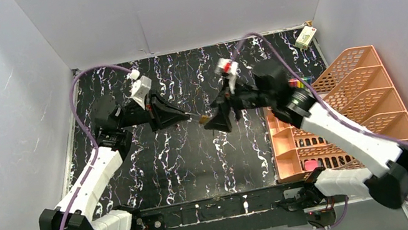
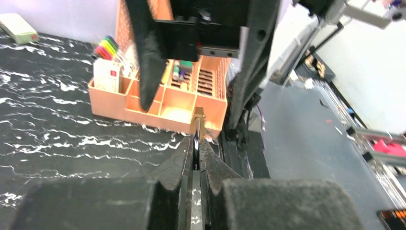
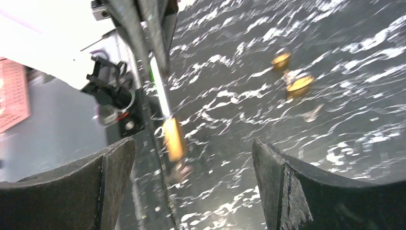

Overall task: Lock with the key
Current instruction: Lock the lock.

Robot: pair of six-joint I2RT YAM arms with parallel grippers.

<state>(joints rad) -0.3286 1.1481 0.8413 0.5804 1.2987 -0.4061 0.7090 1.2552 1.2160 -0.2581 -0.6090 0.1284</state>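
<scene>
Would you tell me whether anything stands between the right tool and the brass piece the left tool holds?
Only the key sticking out of it does: the small brass piece, pinched in the left tool, faces the open right tool.

Orange organizer (image 1: 376,97) at the right edge of the marbled table (image 1: 197,160), coloured markers (image 2: 108,48) inside; small box (image 1: 305,37) in far corner.

Black marbled table (image 1: 196,154) — orange organizer (image 1: 368,89) right; small box (image 1: 305,37) far corner.
</scene>
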